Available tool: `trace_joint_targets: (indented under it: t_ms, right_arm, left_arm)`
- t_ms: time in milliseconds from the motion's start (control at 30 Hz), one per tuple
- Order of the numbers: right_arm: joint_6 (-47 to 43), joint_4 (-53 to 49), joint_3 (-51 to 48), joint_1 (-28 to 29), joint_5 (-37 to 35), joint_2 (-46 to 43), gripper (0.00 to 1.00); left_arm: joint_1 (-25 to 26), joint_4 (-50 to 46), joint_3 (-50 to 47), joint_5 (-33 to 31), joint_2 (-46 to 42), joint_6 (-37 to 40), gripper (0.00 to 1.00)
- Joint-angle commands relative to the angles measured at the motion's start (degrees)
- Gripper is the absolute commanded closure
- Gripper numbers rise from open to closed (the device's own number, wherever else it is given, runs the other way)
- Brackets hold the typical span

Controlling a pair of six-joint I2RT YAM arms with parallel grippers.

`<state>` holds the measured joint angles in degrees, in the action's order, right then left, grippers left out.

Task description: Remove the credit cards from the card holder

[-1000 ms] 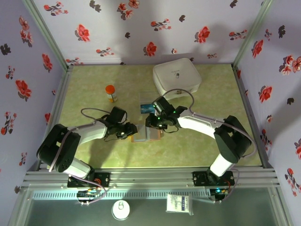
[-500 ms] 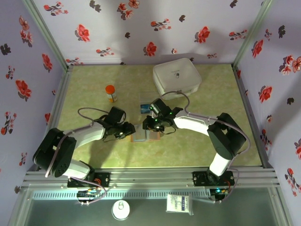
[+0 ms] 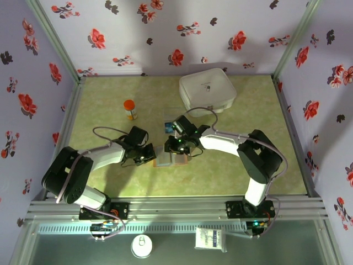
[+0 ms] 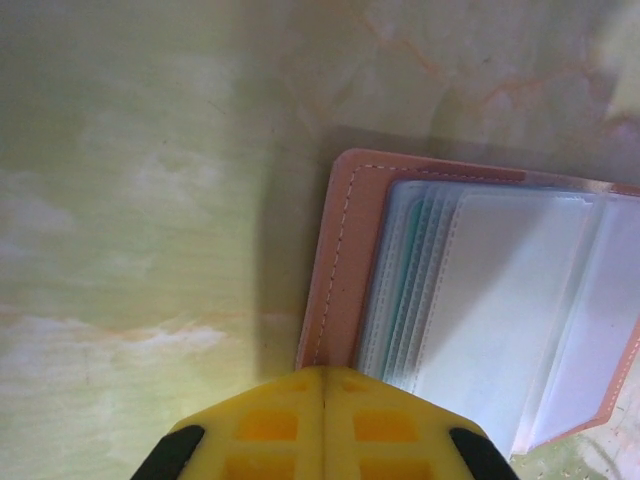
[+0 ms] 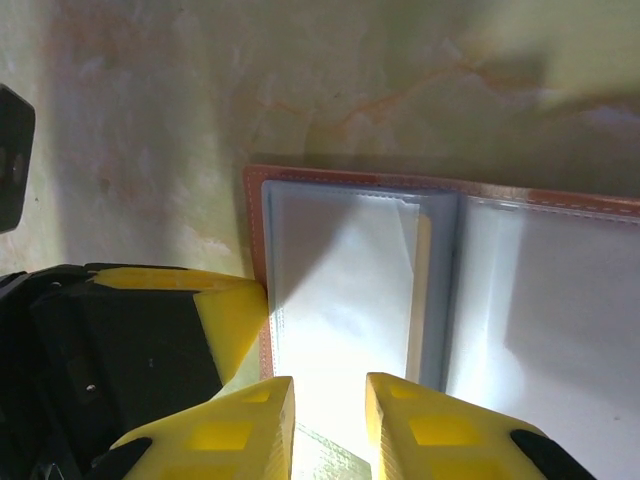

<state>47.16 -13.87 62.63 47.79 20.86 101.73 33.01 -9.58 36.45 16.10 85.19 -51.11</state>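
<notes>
- Card holder [image 4: 338,250] — tan stitched leather, open flat, glossy clear sleeves inside.
- Left gripper [image 4: 322,388] — yellow pads pressed together at its left edge.
- Right gripper [image 5: 330,388] — narrow gap, over its sleeves.

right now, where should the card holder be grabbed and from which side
Probably the bare brown leather rim of the card holder, approached low from the left arm's side. It lies open and flat on the table, leaving little to pinch from above, and its clear sleeves look floppy; the stitched rim juts past them, just ahead of the shut left gripper.
</notes>
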Motion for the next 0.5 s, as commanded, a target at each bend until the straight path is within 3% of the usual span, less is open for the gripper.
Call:
trace_joint_targets:
  t_ms: [0, 467]
  right_arm:
    - [0.6, 0.6, 1.6, 0.6, 1.6, 1.6, 0.74]
    - [0.7, 1.1, 2.4, 1.3, 2.3, 4.7, 0.74]
  left_arm:
    - [0.2, -2.1, 0.7, -0.7, 1.7, 1.7, 1.0]
    - [-0.2, -2.4, -0.3, -0.9, 0.8, 1.8, 1.0]
